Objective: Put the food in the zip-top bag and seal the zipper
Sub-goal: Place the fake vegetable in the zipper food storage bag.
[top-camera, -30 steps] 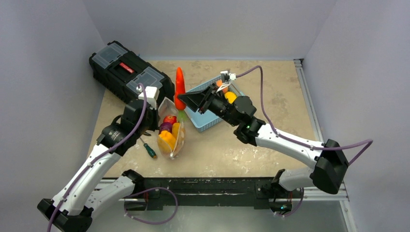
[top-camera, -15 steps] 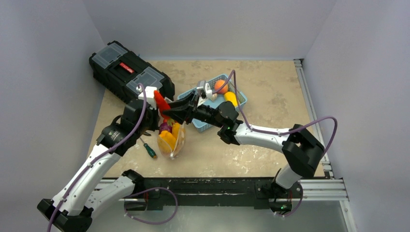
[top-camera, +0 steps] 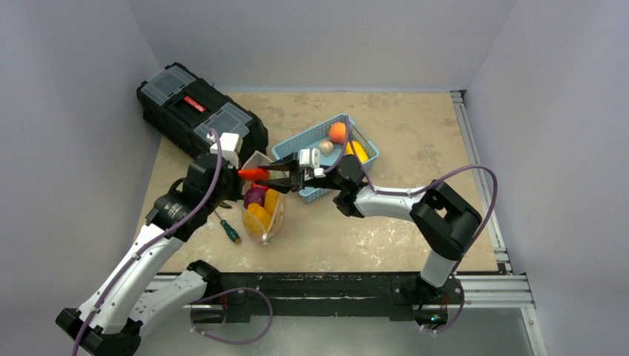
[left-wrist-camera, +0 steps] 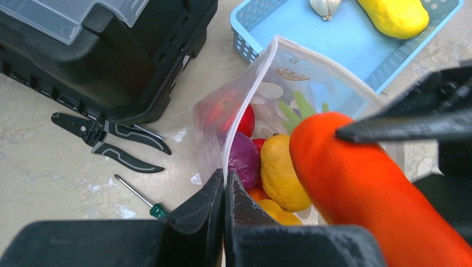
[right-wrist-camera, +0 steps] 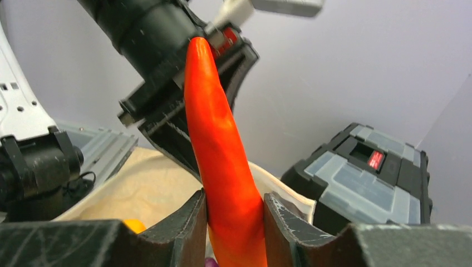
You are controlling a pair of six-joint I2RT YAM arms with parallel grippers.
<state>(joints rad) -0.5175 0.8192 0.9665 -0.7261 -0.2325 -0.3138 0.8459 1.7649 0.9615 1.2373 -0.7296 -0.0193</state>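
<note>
Left gripper [left-wrist-camera: 224,181]: I clench the rim of the zip-top bag [left-wrist-camera: 236,117], mouth open.
Right gripper [right-wrist-camera: 234,208]: I grasp the carrot [right-wrist-camera: 214,122], leafy end at the mouth.
Bag: holds red, purple and yellow food [left-wrist-camera: 281,167].

No legible text anywhere. Small red label [top-camera: 194,104] on the lid of the black plastic toolbox with clear lid compartments [top-camera: 230,122], upper left of the top view: marks too small to read, and no clearer in the right wrist view, lower right. Faint brownish print [left-wrist-camera: 291,74] on the clear crinkly plastic zip-top bag [left-wrist-camera: 339,89], upper centre of the left wrist view: blurred, unreadable.
</note>
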